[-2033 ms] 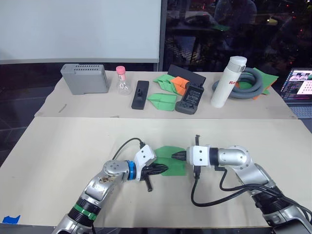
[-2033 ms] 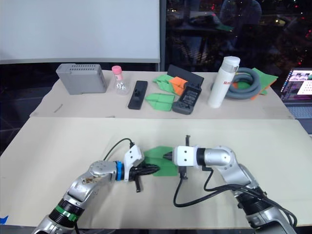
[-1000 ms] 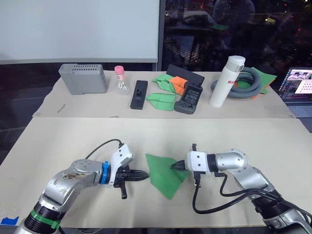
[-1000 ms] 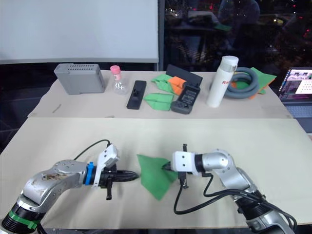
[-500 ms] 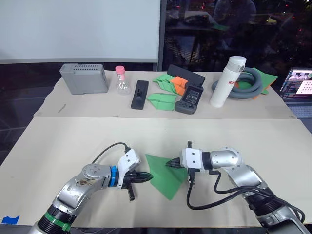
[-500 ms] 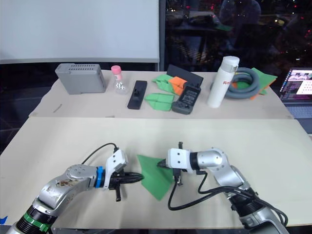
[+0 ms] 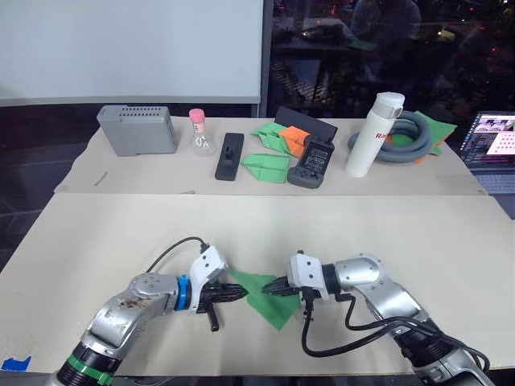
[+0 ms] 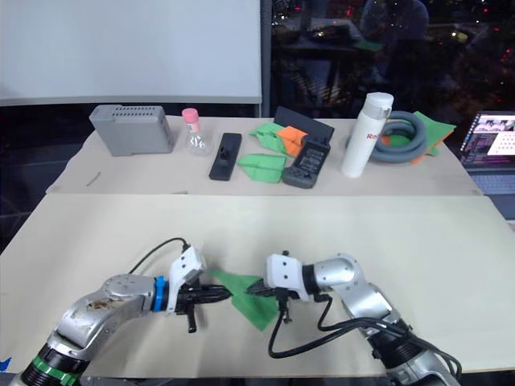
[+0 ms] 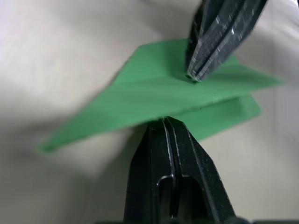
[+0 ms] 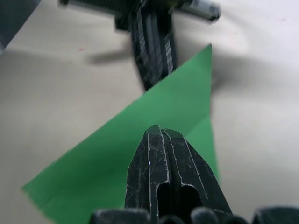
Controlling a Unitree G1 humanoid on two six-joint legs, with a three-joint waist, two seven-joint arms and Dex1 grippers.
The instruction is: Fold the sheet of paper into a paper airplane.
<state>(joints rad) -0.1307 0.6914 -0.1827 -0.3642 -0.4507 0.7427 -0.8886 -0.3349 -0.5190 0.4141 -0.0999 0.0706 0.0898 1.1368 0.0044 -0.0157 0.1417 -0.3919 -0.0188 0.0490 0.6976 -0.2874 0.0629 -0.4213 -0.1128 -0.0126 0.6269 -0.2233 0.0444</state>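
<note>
The sheet of paper [image 7: 266,294] is a thin, bright green, matte wedge with a sharp crease and a folded layer underneath, lying near the front edge of the pale beige worktop [image 7: 96,241], between the two grippers. The left gripper [image 7: 241,295] has its black fingers pressed together, tips at the paper's left edge; in the left wrist view they meet the fold line, though whether they pinch the paper cannot be told. The right gripper [image 7: 269,289] is likewise closed, its scratched black fingers resting on the green surface from the right. Well apart, on the far worktop, lie smaller green paper darts [image 7: 266,166] and an orange paper dart [image 7: 294,137] beside a black handheld device with buttons [image 7: 314,162], a flat black bar [image 7: 228,154], a small clear flask with a pink cap [image 7: 199,133] and a ribbed grey box [image 7: 138,129]. A tall white bottle [image 7: 366,145] bears red letters, only "R" readable, next to a coiled grey hose [image 7: 410,140] and a laptop [image 7: 488,150].
</note>
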